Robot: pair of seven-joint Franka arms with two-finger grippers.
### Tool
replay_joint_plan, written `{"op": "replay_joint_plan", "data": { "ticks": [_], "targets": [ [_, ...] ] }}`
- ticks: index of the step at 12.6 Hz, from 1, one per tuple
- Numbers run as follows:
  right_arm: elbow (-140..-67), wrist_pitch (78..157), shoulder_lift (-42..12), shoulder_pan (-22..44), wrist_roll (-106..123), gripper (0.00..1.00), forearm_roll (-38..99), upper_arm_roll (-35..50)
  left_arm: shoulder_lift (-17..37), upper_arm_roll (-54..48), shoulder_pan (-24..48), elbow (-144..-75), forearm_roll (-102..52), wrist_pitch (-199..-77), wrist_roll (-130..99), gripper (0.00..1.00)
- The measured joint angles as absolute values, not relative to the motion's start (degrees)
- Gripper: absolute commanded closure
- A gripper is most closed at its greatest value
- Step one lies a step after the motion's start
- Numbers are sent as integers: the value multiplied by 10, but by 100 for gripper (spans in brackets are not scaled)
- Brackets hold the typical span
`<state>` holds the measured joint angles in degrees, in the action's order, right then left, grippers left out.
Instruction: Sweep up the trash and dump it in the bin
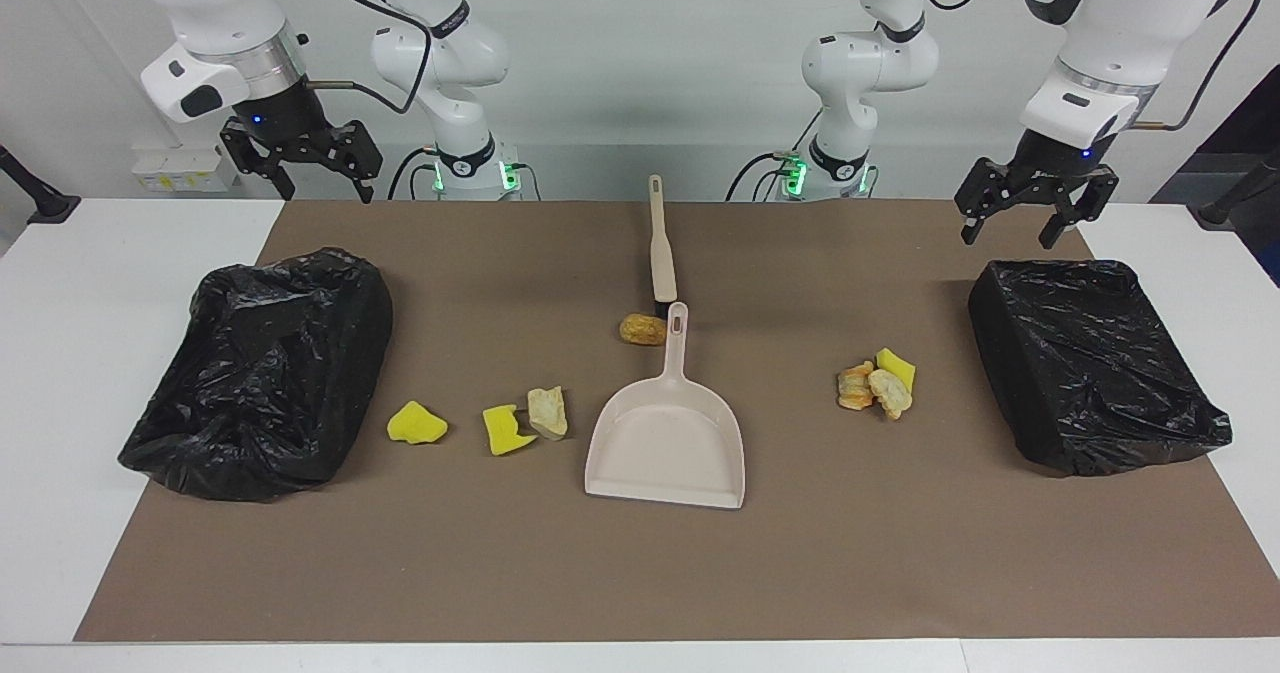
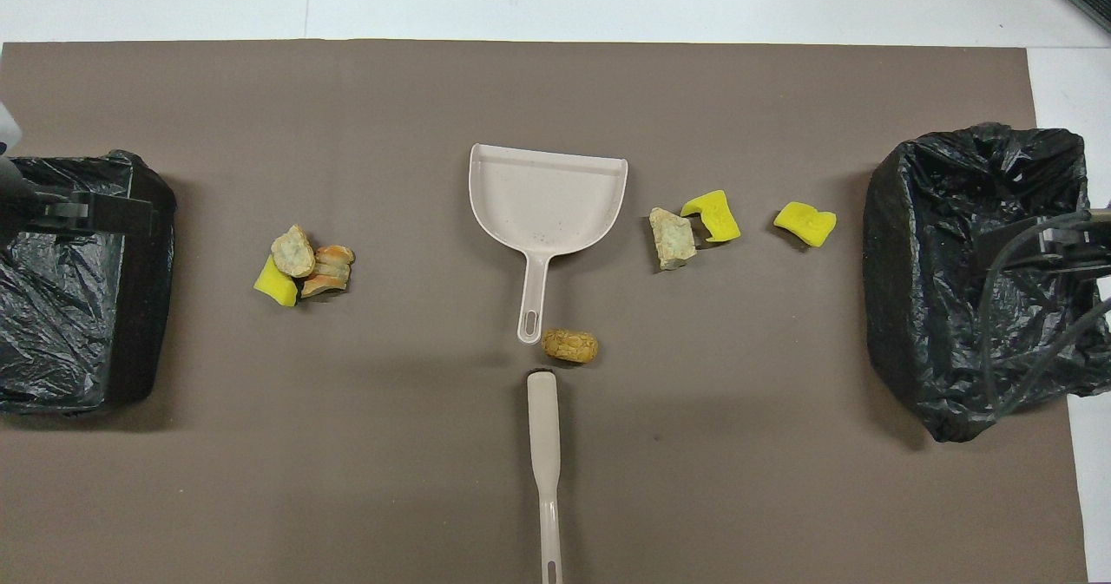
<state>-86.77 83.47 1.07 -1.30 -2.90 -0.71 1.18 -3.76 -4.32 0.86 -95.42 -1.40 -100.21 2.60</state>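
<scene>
Seven bits of trash lie on the brown mat (image 1: 640, 573) that covers my bench (image 1: 90, 353), none of them touched. Three sit in a tight cluster (image 1: 876, 385) toward my left arm's end: a yellow sponge scrap (image 2: 274, 282), a pale crusty chunk (image 2: 293, 251) and an orange-brown chunk (image 2: 328, 272), all touching. A round brown lump (image 1: 642, 329) rests just beside the tip of the dustpan's handle. Toward my right arm's end lie a pale chunk (image 1: 548, 411) touching a yellow sponge piece (image 1: 506, 429), and a lone yellow sponge piece (image 1: 416, 423) near the bin there. The beige dustpan (image 1: 668, 443) lies flat mid-mat, its handle pointing toward me, and the brush (image 1: 660, 243) lies in line with it, nearer to me. One black-bagged bin (image 1: 1090, 363) stands at my left arm's end, another (image 1: 262, 371) at my right arm's end. My left fingers (image 1: 1030, 215) hang spread wide and empty, above the edge of the left-end bin that faces the middle of the mat. My right fingers (image 1: 312, 177) hang wide and empty too, up over the right-end bin.
</scene>
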Motion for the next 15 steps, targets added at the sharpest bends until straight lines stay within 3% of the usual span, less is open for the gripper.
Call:
{"op": "replay_joint_plan", "data": {
  "ticks": [15],
  "targets": [
    [-868,835,11,-13,-29,0,-7,12,-39,-44,51,-992,-14,-985,10,0]
  ]
}}
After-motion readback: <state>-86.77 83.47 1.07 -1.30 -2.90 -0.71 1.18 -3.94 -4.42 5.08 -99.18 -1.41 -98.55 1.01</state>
